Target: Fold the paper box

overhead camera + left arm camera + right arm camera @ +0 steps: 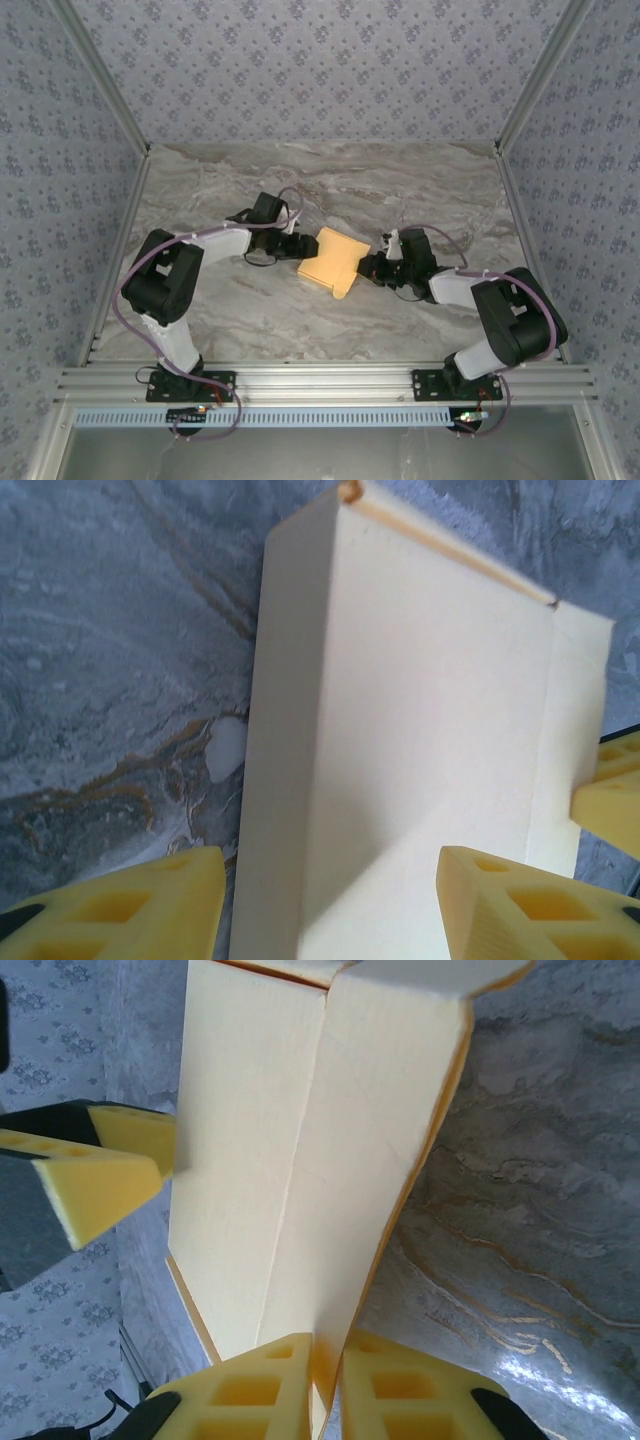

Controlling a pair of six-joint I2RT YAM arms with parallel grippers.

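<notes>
The paper box [333, 260] lies at the middle of the counter [420, 190], partly formed, with its walls creased up and one flap raised. The right hand [325, 1350] pinches that flap's edge. The left hand [325, 865] straddles the opposite end, its jaws apart, with a gap showing on one side. The step in hand is probably flap closure. The next move calls for bracing the body while the flap is turned over.

The whole surface [300, 310] is seen from high above and behind the arm bases [190, 385]. The paper box [332, 262] is framed very closely by both wrist cameras, faced from opposite sides, and is shared by all views.
</notes>
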